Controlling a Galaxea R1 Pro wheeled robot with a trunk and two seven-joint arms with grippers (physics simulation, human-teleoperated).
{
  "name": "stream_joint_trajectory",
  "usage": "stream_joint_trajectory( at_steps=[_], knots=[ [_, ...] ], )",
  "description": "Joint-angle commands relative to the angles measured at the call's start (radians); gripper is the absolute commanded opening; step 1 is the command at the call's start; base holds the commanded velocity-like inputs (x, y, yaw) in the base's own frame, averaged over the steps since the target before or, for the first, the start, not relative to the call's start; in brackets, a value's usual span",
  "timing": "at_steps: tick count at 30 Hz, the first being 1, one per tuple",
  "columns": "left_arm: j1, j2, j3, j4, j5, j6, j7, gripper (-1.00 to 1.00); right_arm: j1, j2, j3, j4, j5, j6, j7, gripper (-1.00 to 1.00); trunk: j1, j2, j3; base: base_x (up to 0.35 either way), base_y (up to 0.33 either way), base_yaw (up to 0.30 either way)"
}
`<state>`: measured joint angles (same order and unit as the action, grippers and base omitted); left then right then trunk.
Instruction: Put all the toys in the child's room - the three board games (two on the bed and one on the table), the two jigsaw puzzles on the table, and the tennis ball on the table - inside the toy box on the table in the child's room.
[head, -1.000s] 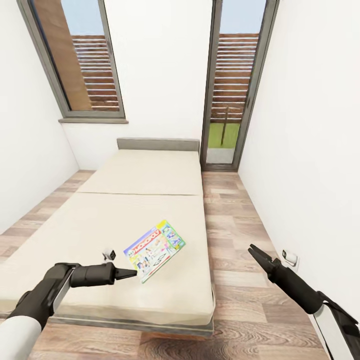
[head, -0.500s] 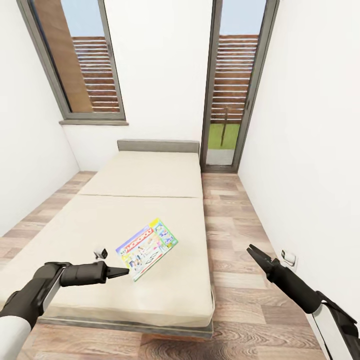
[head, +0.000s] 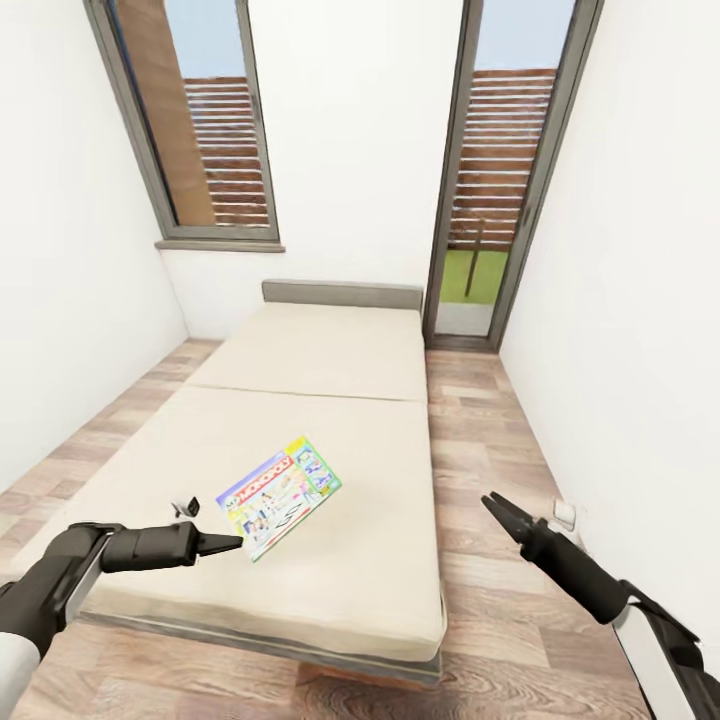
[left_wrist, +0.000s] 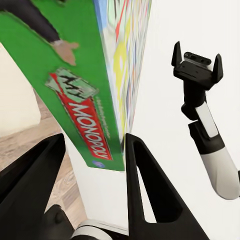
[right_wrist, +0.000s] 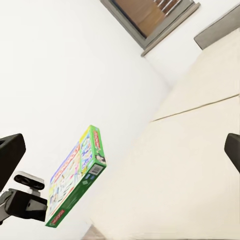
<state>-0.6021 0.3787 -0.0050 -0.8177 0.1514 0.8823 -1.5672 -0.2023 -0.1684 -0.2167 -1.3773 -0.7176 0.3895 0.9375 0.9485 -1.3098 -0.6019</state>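
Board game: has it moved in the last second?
Yes. The board game has shifted left, away from the right edge of the bed; the camera also turned.

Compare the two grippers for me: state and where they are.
The left gripper is clamped on an edge of the board game, holding it tilted; the right gripper is open and empty. The left one is over the bed; the right one is over the floor beside it. Both are black; the left one points right, the right one forward and to the left.

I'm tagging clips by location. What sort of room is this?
Most likely a bedroom: a low beige bed with a grey headboard, tall dark-framed windows, and a Monopoly board game at the left gripper.
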Motion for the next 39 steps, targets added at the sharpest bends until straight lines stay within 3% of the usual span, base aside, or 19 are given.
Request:
stream_joint_trajectory(
  at_steps=[1,9,31,39],
  knots=[
    [-0.001,0.002,-0.001,0.0,0.0,0.01,-0.004,-1.0,0.0,0.0,0.009,0.0,-0.008,0.008,-0.007,1.0,-0.004,0.007,0.002,0.0,0.0,0.286],
    [-0.001,0.006,0.0,0.0,0.0,0.012,-0.004,-1.0,0.0,0.0,0.035,0.001,-0.008,0.008,-0.038,1.0,-0.035,0.063,0.027,0.0,0.0,0.258],
    [-0.001,0.008,0.0,0.0,-0.003,0.01,-0.004,-1.0,0.0,0.0,0.039,0.001,-0.01,0.007,-0.039,1.0,-0.119,0.217,0.096,0.0,0.0,0.017],
    [-0.001,0.008,0.0,0.0,-0.004,0.009,-0.004,-1.0,0.0,0.001,0.039,0.002,-0.008,0.007,-0.04,1.0,-0.15,0.273,0.124,0.0,0.0,0.194]
  ],
)
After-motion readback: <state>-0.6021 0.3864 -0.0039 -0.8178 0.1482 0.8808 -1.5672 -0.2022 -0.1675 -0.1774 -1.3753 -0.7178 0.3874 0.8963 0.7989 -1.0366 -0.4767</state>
